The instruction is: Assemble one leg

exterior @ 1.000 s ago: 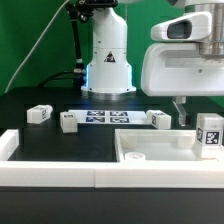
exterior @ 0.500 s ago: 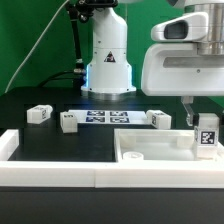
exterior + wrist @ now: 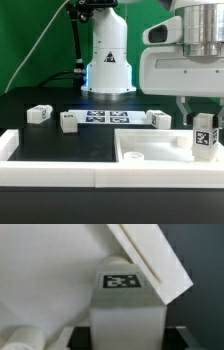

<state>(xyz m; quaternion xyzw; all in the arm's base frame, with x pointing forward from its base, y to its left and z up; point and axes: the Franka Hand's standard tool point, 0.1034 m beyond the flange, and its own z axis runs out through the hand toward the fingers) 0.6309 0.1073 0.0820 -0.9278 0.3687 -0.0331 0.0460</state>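
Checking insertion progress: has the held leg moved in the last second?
Yes. The small white tagged plastic leg turned in place relative to the large white square panel.

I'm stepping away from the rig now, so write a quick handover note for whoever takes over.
Gripper: shut on the held leg, tag facing the exterior camera, at the white panel's corner on the exterior view's right.
Three loose legs lie on the black table near the marker board.
Done: one leg picked up and brought to the panel.
Left: seating that leg; whether it is in yet cannot be told.
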